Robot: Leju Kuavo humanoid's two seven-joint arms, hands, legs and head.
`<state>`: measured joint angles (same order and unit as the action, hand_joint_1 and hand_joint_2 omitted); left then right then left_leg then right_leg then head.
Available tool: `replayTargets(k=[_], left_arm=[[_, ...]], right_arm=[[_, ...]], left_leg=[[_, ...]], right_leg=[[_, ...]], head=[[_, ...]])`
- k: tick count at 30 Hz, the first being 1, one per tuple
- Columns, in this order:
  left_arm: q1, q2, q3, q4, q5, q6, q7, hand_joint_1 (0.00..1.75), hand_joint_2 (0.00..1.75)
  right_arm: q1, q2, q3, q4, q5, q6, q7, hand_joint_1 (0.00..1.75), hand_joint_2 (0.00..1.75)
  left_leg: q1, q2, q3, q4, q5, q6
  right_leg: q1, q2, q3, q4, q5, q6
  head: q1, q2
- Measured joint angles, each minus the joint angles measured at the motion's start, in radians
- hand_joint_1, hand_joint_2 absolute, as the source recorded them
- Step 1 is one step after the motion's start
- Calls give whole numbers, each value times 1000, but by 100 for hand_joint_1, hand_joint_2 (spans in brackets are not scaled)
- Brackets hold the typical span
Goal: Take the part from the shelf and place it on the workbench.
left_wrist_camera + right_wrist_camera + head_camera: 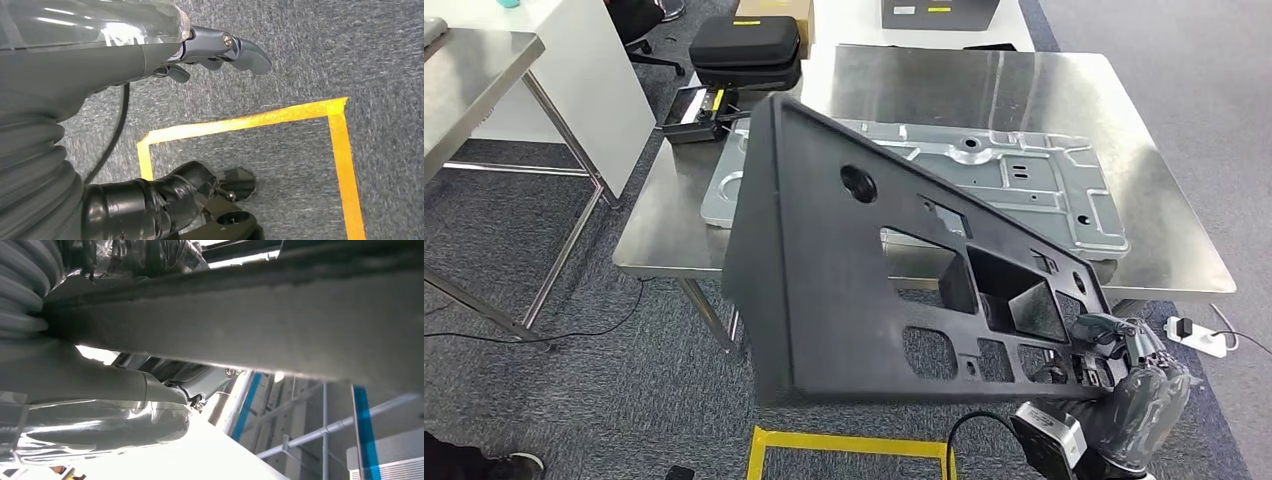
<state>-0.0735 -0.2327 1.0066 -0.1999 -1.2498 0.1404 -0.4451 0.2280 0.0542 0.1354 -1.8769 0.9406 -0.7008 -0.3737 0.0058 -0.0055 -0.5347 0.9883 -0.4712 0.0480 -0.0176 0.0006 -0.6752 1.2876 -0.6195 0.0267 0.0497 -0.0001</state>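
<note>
A large black plastic panel (pixel 854 260) with several cut-outs hangs tilted in front of the steel workbench (pixel 1144 180), its high corner to the left. My right hand (pixel 1139 385) grips the panel's lower right edge at the bottom right of the head view. In the right wrist view the panel's edge (pixel 260 315) runs across close to the camera, with my right hand (pixel 95 385) against it. My left hand (pixel 210 50) hangs over the carpet, its fingers apart and holding nothing.
A silver metal plate (pixel 1014 175) lies on the workbench, with a small black device (pixel 692 105) at its far left. A black case (pixel 746 48) stands behind. Another steel table (pixel 469 70) is at the left. Yellow tape (pixel 849 443) marks a square on the carpet.
</note>
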Motion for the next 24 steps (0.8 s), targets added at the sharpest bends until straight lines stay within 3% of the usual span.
replayTargets(k=[1, 3, 5, 8, 10, 11, 14, 15, 16, 18, 20, 24], left_arm=[[1, 0, 0, 0, 0, 0, 0, 0, 175], [2, -1, 0, 0, -2, 0, 0, 0, 175], [0, -2, -1, 0, -5, 0, 0, 0, 175], [-2, -2, -3, 0, -11, 0, 1, 0, 175], [-3, -2, -4, 0, -16, -1, 2, 0, 175], [-4, -2, -5, 0, -18, -1, 2, 0, 175], [-3, -3, -8, 0, -20, -7, 2, 0, 175], [-2, -3, -9, 0, -20, -9, 2, 0, 175], [-1, -3, -9, 0, -20, -10, 2, 0, 175], [-1, -3, -9, 0, -21, -11, 2, 0, 175], [-2, -2, -9, 0, -21, -11, 2, 0, 175], [-2, -2, -10, 0, -22, -11, 2, 0, 175]], right_arm=[[0, 0, -3, 0, 0, 0, 0, 175, 175], [-1, 0, -7, 0, 1, 0, 0, 175, 175], [-1, 0, -12, 0, 2, 0, 1, 175, 175], [-2, -1, -21, -3, 2, 0, 2, 175, 175], [-3, -2, -27, -6, 3, 0, 4, 175, 175], [-5, -2, -29, -7, 3, 0, 6, 175, 175], [-10, -4, -35, -9, 4, 0, 12, 175, 175], [-10, -5, -37, -9, 5, 0, 14, 175, 175], [-10, -6, -38, -8, 5, 0, 15, 175, 175], [-11, -8, -41, -8, 5, 0, 16, 175, 175], [-14, -9, -43, -9, 5, 0, 16, 175, 175], [-19, -12, -46, -9, 7, 0, 16, 175, 175]], left_leg=[[0, -1, 7, 1, -6, -1], [1, -2, 23, 5, -23, -7], [-3, -3, 29, 13, -40, -19], [-5, -2, 32, 14, -52, -35], [-2, -1, 26, 43, -71, -46], [0, 0, 8, 85, -92, -52], [5, 0, -105, 280, -163, -61], [5, 0, -133, 314, -159, -62], [5, 0, -142, 307, -134, -61], [4, 0, -112, 190, -39, -53], [-2, 0, -70, 77, 17, -40], [-7, 0, -50, 33, 12, -23]], right_leg=[[-2, 0, -2, -19, 31, 2], [-5, -1, 36, -133, 114, 1], [-3, 0, 73, -226, 154, -6], [0, 4, 83, -243, 144, -25], [-3, 4, 92, -249, 141, -38], [-5, 3, 98, -253, 138, -44], [-4, 0, 113, -254, 125, -53], [-3, 1, 119, -254, 119, -53], [-3, 2, 127, -254, 113, -52], [-3, 4, 147, -254, 98, -48], [-1, 5, 157, -255, 85, -40], [-3, 4, 163, -264, 76, -17]], head=[[0, 0], [1, 0], [0, 0], [-2, 0], [-2, 0], [-2, 0], [-2, 0], [-2, 0], [-2, 0], [-2, 0], [-2, 0], [-2, 0]])
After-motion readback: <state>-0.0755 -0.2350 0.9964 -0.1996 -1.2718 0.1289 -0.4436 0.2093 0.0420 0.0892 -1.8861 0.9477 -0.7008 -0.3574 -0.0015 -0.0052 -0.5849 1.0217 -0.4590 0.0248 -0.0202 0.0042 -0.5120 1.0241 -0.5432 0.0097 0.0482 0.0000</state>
